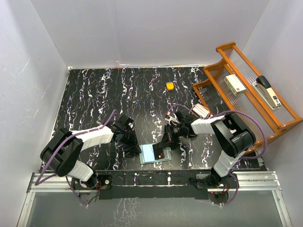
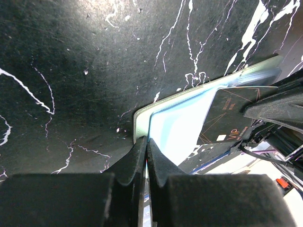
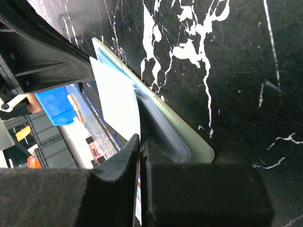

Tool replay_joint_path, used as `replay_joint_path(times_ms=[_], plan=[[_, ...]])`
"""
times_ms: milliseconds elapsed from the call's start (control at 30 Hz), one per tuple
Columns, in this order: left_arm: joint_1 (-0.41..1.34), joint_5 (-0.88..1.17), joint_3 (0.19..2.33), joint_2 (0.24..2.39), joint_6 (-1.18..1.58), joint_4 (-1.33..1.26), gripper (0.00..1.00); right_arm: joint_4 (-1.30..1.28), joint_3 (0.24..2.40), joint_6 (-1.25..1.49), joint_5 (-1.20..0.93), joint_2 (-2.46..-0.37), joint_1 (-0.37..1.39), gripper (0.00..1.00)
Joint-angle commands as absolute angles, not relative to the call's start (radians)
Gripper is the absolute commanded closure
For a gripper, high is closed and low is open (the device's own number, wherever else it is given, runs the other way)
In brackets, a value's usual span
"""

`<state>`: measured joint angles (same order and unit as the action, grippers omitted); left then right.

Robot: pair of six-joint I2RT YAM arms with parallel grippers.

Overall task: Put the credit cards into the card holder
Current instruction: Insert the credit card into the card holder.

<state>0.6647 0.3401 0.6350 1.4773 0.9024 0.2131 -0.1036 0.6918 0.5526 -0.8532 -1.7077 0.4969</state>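
Observation:
The pale sage-green card holder [image 1: 149, 154] lies open near the table's front edge, its light blue inside facing up. My left gripper [image 1: 136, 147] is shut on the holder's left edge; in the left wrist view its fingers [image 2: 147, 142] pinch the thin flap of the holder [image 2: 175, 125]. My right gripper [image 1: 166, 147] is shut on a dark credit card [image 1: 162, 154] printed "VIP" [image 2: 229, 113], held slanted over the holder's right half. In the right wrist view the gripper [image 3: 142, 138] clamps the card edge-on beside the holder's clear sleeves [image 3: 163, 130]. No other cards show.
A small orange block [image 1: 169, 86] lies at the back of the black marbled table [image 1: 94, 104]. A wooden rack [image 1: 279, 125] stands at the right, holding a stapler [image 1: 267, 91] and a white box [image 1: 235, 83]. White walls enclose the table.

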Motion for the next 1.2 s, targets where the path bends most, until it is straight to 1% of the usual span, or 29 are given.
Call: replay_joint_path(times_ms=[0,267,933,1167], plan=[[0.670,0.231,0.590,1.517,0.900,0.202,0.98,-0.101,0.672,0.537,-0.786,-1.678,0.494,1.00],[0.670,0.231,0.586,1.519,0.889,0.184,0.98,-0.120,0.659,0.543,-0.807,-1.656,0.494,1.00],[0.670,0.235,0.589,1.543,0.896,0.160,0.99,-0.064,0.688,0.547,-0.874,-1.762,0.494,1.00],[0.670,0.235,0.585,1.543,0.896,0.158,0.99,-0.039,0.693,0.564,-0.908,-1.756,0.494,1.00]])
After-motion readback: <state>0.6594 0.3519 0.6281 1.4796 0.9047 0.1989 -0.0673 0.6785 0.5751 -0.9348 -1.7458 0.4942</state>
